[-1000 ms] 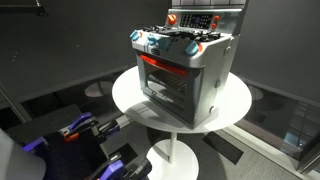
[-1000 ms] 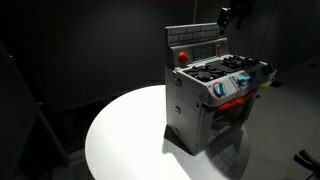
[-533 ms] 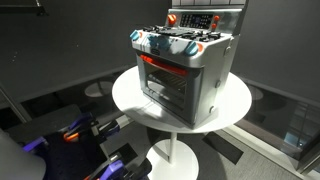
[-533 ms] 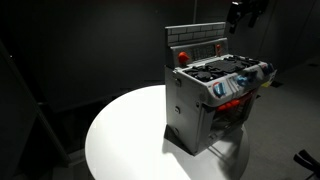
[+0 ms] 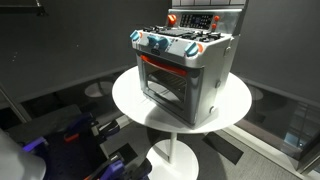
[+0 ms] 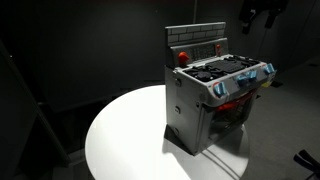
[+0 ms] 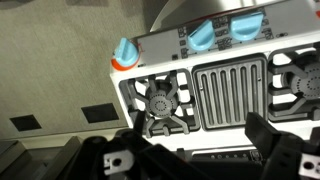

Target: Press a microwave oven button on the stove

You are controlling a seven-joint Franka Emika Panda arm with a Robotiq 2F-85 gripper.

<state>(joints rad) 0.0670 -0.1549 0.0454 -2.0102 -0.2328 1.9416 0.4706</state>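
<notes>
The small silver-grey toy stove (image 5: 185, 70) stands on a round white table (image 5: 235, 105), with a red bar handle, a glass oven door, blue-white knobs and an upright back control panel (image 5: 195, 20). It shows in both exterior views (image 6: 215, 95). My gripper (image 6: 262, 12) hangs high above and behind the stove, touching nothing. In the wrist view I look down on the stove top (image 7: 230, 95) with its black burners and grill. The gripper (image 7: 195, 155) is open and empty, with its dark fingers (image 7: 275, 145) spread either side of the back panel (image 7: 205, 160).
The table (image 6: 130, 135) stands on a single white pedestal (image 5: 175, 150). Dark curtains and dark floor surround it. Blue and purple equipment (image 5: 75, 135) lies low beside the table.
My gripper has risen and moved away from the stove's back panel toward the upper edge of an exterior view. The stove has not moved.
</notes>
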